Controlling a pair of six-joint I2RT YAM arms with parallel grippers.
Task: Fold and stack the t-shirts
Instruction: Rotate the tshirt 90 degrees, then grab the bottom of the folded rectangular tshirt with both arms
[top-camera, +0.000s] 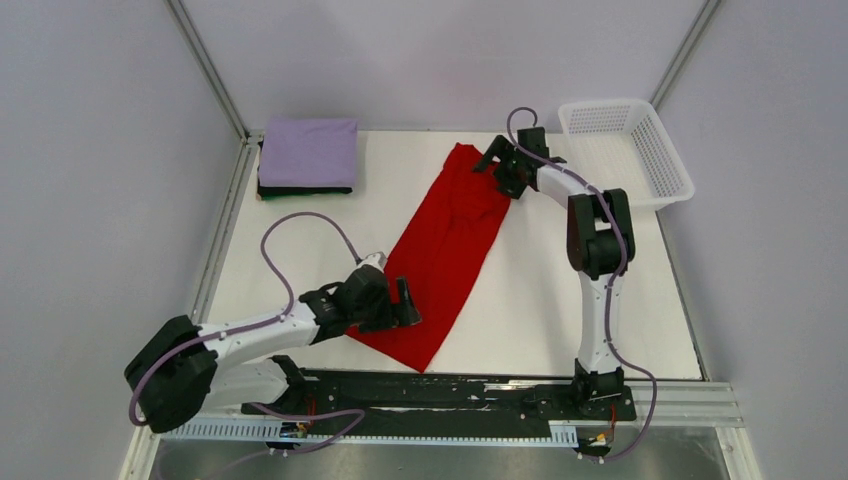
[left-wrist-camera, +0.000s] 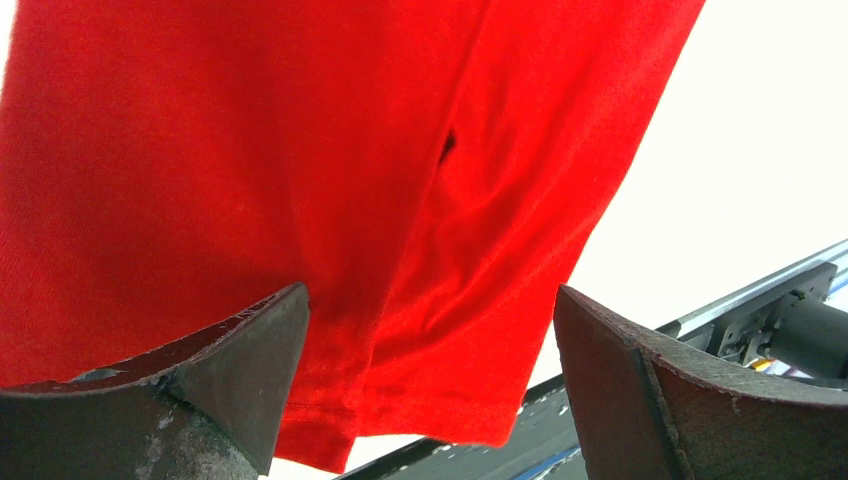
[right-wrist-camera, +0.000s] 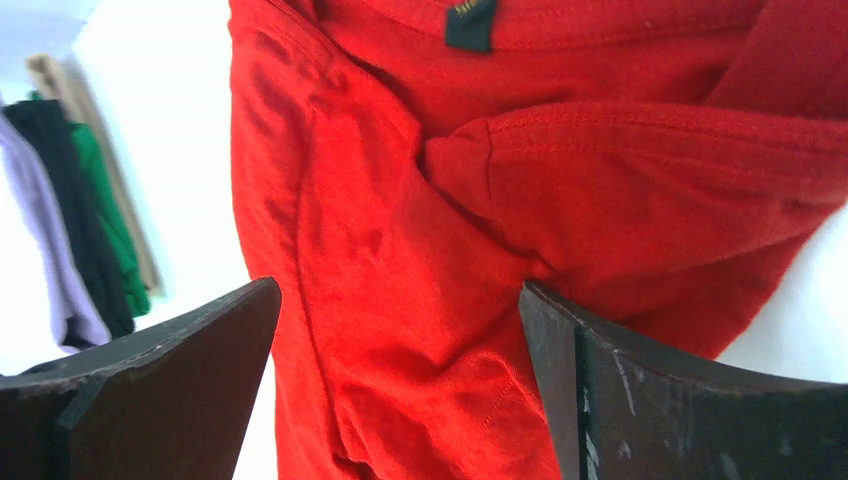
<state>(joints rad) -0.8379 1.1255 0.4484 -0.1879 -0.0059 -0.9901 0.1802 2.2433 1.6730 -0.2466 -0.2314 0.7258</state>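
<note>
**Item count.** Two arms, two grippers, one white mesh basket, and one red t-shirt are in view. One folded stack is also present.

**Red t-shirt.** It lies flat on the white table as a long narrow strip. The strip runs diagonally from the upper centre of the top view to the lower centre. The collar end is at the top; one dark neck label shows in the right wrist view. The hem end is at the bottom.

**Stack.** It sits in the upper left of the top view, well apart from the red t-shirt. One lavender t-shirt is on top, folded square. A dark green/black layer lies directly under it. The number of garments under the lavender one cannot be determined.

**Left gripper**. It is positioned over the hem end of the strip. Both fingers are spread apart, with red cloth visible between them. Nothing is pinched.

**Right gripper**. It is positioned over the collar end. Its two fingers are likewise spread wide, with nothing clamped between them.

**Basket.** It stands at the upper right corner of the table.
</note>
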